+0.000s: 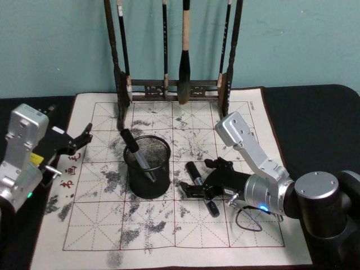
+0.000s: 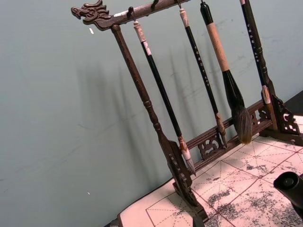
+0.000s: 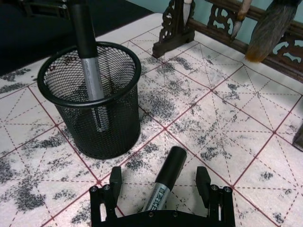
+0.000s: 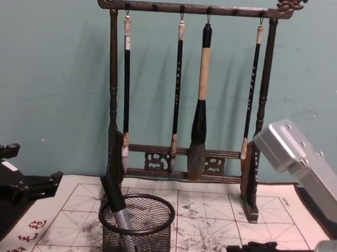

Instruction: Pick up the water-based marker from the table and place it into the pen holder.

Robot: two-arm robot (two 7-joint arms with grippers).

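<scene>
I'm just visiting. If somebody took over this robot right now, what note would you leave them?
Right gripper: open, above the lying marker, not yet lowered around it or closed.
Left gripper: open, idle at the mat's left edge.
Pen holder: upright, with another marker already inside.
Left to do: lower, close, lift, drop the marker into the holder.

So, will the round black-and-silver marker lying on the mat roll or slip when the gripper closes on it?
Probably it rolls easily: the black-and-silver marker is a smooth cylinder lying flat on the mat below the open right gripper. Its shiny barrel may slip. It looks rigid and light. The left gripper is parked beside the cream mat.
</scene>
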